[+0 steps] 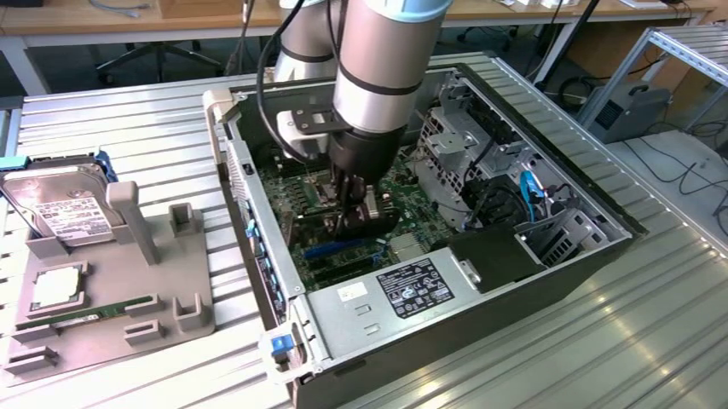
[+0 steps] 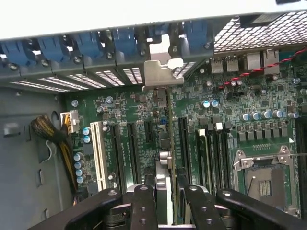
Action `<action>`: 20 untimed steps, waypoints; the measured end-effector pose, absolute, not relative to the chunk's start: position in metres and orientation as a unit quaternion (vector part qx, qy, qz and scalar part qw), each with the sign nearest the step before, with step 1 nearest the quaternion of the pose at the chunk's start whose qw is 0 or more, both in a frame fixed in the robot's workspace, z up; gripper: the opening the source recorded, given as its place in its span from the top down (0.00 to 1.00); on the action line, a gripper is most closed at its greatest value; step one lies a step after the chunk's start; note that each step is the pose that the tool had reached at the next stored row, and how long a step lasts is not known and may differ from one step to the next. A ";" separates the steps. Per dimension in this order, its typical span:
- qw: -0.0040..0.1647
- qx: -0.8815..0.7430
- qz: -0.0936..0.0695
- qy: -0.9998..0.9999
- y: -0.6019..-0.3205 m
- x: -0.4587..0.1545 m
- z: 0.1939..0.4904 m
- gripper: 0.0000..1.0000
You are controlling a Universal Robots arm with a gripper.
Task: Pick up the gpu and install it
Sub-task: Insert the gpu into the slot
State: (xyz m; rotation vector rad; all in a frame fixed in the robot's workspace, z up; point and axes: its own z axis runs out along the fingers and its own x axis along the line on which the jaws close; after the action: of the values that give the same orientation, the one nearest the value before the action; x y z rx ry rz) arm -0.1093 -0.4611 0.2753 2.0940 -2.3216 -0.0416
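Gripping gpu [image 2: 163, 143] edge-on | hand [image 2: 165, 201] clenched on it | above motherboard [image 2: 120, 139]

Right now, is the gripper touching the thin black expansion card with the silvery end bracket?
Touching. In the wrist view the gripper has its black fingers pressed against both faces of the thin black expansion card, seen edge-on, its silvery end bracket beyond.

An open computer case [image 1: 569, 256] lies on the ribbed metal worktop [image 1: 637, 341], its green motherboard [image 2: 230, 120] exposed, with a white expansion slot [image 2: 98, 153] and an empty processor socket [image 2: 264, 179]. A silver power supply [image 1: 393, 298] sits at the case's near end. On the exterior view's left, a grey fixture tray [image 1: 170, 281] carries a hard drive [image 1: 63, 213], a processor [image 1: 57, 288] and a green memory stick [image 1: 85, 313]
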 end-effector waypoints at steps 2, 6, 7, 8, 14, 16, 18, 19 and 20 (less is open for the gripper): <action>0.007 0.670 -0.013 -0.742 -0.461 -0.108 0.279 0.72; 0.008 0.671 -0.014 -0.742 -0.461 -0.101 0.282 0.72; 0.008 0.671 -0.014 -0.742 -0.461 -0.101 0.283 0.72; 0.008 0.671 -0.014 -0.742 -0.461 -0.101 0.283 0.72; -0.001 0.671 -0.005 -0.742 -0.461 -0.101 0.283 0.72; -0.010 0.671 0.003 -0.741 -0.461 -0.101 0.283 0.72; -0.020 0.671 0.012 -0.741 -0.461 -0.101 0.282 0.72; -0.024 0.671 0.016 -0.741 -0.461 -0.101 0.282 0.72; -0.025 0.671 0.016 -0.741 -0.460 -0.101 0.282 0.72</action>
State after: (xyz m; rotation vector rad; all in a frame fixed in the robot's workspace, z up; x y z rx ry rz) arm -0.1007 -0.4605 0.2822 2.1407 -2.3654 0.0517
